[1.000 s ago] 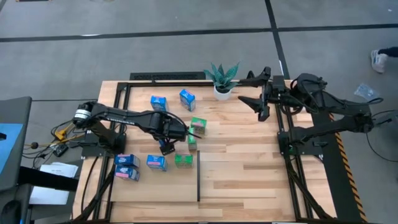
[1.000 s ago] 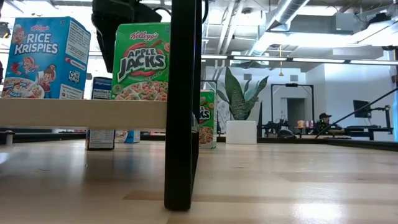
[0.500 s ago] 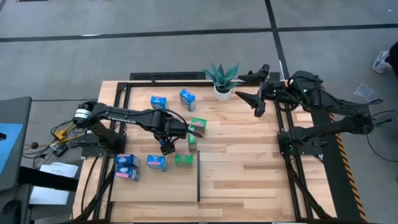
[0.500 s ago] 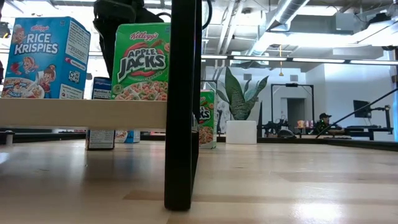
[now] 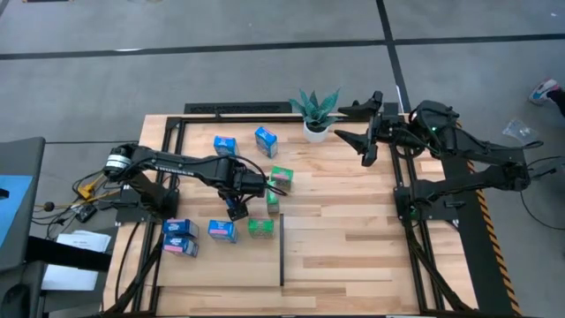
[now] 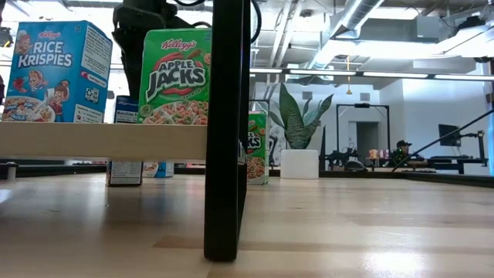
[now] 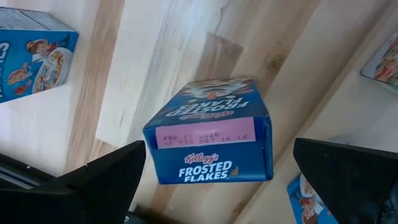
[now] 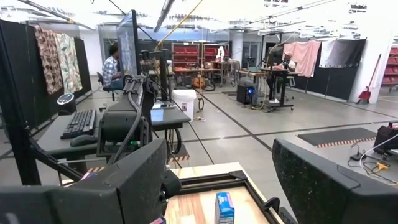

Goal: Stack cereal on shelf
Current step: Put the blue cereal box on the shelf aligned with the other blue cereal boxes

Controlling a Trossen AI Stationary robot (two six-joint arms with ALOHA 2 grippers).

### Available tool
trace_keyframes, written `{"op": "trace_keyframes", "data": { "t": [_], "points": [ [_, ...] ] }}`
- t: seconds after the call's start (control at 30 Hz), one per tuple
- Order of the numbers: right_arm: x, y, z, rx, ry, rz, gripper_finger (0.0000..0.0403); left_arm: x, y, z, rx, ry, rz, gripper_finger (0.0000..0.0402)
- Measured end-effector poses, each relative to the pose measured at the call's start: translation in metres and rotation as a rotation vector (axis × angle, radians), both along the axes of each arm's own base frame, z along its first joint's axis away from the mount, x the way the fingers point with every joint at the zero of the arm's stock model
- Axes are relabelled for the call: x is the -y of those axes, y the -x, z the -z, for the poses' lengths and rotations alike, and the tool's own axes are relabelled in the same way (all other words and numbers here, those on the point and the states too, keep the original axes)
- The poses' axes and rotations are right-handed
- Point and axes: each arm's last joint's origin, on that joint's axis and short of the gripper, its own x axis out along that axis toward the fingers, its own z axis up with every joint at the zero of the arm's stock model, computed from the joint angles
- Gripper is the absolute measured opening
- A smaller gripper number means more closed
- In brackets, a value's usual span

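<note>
Two blue cereal boxes (image 5: 180, 237) sit at the left of the light-wood worktop (image 5: 353, 238), with another blue box (image 5: 222, 230) and a green one (image 5: 260, 228) in a row beside them. Beyond that row the left gripper (image 5: 237, 208) hangs with its fingers spread wide, holding nothing — its wrist camera looks straight down on a Frosted Flakes box (image 7: 210, 132) between the two dark fingers (image 7: 93, 183). Just past it a green box (image 5: 282, 177) sits near the worktop's middle, and two more blue boxes (image 5: 245, 143) lie toward the far edge. From table height, a Rice Krispies box (image 6: 55, 71) and an Apple Jacks box (image 6: 176, 76) stand on a pale plank (image 6: 100, 140) beside a black post (image 6: 226, 131). A potted plant (image 5: 316, 112) stands at the far rail. At right, the right gripper (image 5: 366, 134) is raised near the plant — fingers well apart and empty.
</note>
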Motion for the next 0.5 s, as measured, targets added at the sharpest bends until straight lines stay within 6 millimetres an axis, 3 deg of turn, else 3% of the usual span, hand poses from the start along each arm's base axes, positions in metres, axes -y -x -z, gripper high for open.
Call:
{"op": "trace_keyframes", "data": {
  "t": [0.5],
  "points": [
    [0.0000,0.0000,0.0000,0.000,0.000,0.000,0.0317,-0.0021,0.0012,0.0001,-0.017,0.016,0.003,0.0400]
  ]
}}
